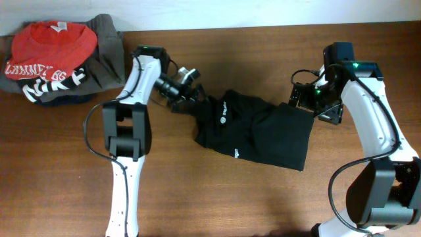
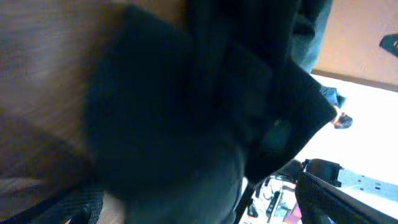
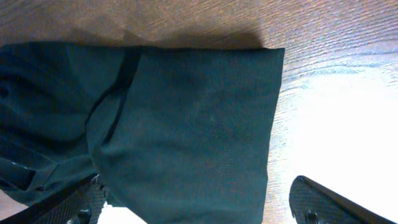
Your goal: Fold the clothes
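Note:
The clothes [image 1: 253, 128], a black garment with a small white logo, lie crumpled in the middle of the wooden table. My left gripper [image 1: 187, 94] is at the garment's upper left end. In the left wrist view the black fabric [image 2: 186, 106] fills the middle of the frame, blurred, between the wide-apart fingers [image 2: 326, 196] of the open left gripper [image 2: 199, 211]. My right gripper [image 1: 309, 104] is at the garment's upper right corner. In the right wrist view a flat panel of the clothes [image 3: 186, 118] reaches in between the spread fingers [image 3: 323, 202], and the right gripper [image 3: 199, 208] stands open.
A pile with a red shirt with white lettering [image 1: 49, 46] on a grey garment [image 1: 108, 49] sits at the table's back left corner. Bare wood [image 1: 217, 197] runs along the front of the table.

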Motion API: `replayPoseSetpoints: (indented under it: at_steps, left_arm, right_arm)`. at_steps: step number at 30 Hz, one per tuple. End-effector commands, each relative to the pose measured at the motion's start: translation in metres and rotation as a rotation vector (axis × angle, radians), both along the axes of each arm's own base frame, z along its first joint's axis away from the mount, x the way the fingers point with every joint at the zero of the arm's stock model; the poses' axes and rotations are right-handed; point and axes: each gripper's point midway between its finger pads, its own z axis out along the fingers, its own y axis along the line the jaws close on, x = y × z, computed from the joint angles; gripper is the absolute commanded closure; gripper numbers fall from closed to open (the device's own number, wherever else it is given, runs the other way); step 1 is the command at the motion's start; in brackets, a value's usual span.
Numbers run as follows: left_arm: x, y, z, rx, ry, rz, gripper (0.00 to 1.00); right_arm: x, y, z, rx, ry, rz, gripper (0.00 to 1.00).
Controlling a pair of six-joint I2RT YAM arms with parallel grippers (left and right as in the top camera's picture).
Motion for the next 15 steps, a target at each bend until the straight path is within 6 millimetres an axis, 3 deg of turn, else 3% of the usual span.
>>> replayPoseSetpoints:
  at_steps: [1,9,15]
  left_arm:
    - [-0.018,-0.004,-0.035,0.080,0.022,-0.080,0.01]
    - [-0.027,-0.021,-0.036,0.072,-0.005,-0.141,0.01]
    - [-0.030,-0.030,-0.048,0.075,-0.005,-0.154,0.01]
  right_arm:
    - [0.001,-0.004,0.002,-0.022,-0.010,0.025,0.01]
    - [0.002,-0.004,0.002,-0.023,-0.014,0.027,0.02]
    - [0.001,-0.004,0.002,-0.022,-0.013,0.027,0.01]
